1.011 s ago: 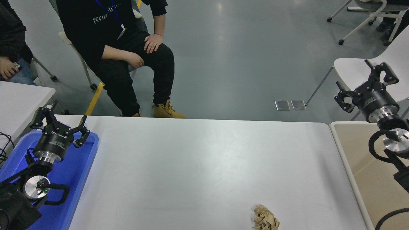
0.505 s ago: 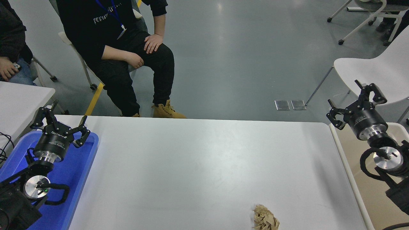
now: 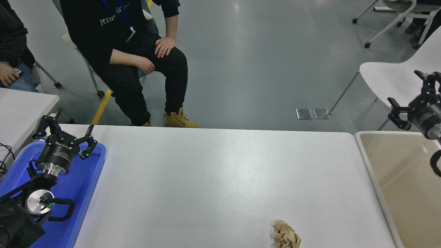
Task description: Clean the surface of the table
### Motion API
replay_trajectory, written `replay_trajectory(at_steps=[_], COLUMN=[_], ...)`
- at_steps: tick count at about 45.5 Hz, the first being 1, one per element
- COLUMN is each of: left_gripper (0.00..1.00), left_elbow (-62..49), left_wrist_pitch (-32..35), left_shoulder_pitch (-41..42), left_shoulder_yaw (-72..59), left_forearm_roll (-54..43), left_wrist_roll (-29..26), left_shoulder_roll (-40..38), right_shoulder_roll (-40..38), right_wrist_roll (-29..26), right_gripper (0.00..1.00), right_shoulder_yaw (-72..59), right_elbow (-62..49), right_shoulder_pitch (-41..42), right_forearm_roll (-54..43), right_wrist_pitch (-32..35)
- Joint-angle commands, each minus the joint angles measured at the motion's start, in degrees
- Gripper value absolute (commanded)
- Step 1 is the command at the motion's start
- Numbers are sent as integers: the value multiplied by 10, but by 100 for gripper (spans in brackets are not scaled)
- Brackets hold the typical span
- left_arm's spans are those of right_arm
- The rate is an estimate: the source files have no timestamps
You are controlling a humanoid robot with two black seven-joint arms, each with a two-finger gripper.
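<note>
The white table surface (image 3: 213,179) fills the middle of the head view. A crumpled brown paper ball (image 3: 286,235) lies on it near the front edge, right of centre. My right gripper (image 3: 411,93) hangs open at the far right edge, above the beige bin (image 3: 399,186) and well away from the paper. At the lower left my left gripper (image 3: 65,129) is parked open over the blue tray (image 3: 77,186), holding nothing.
A person in black sits on a chair (image 3: 74,44) beyond the table's far edge, boots (image 3: 179,119) near it. Another person's hand (image 3: 7,75) shows at the far left. A white chair (image 3: 396,77) stands behind my right gripper. A smaller white table corner (image 3: 24,110) sits at left.
My right gripper dropped toward the bin's far corner, then swung right and up to the picture's edge. The left arm and the paper ball stayed still.
</note>
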Motion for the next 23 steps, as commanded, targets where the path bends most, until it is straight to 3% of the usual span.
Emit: replay_trajectory(at_steps=[1,9,23], left_gripper=[100,100,100], left_elbow=[0,0,0], left_wrist_pitch=[0,0,0], left_shoulder_pitch=[0,0,0], left_shoulder_yaw=[0,0,0], left_forearm_roll=[0,0,0], left_wrist_roll=[0,0,0], left_shoulder_roll=[0,1,0], right_shoulder_roll=[-64,-66,-70], right_wrist_roll=[0,1,40], right_gripper=[98,98,98], right_shoulder_yaw=[-212,-312,-335], right_elbow=[5,8,77], right_shoulder_pitch=[115,188,244], right_forearm_roll=[-58,-226,-509], right_wrist_pitch=[43,88,118])
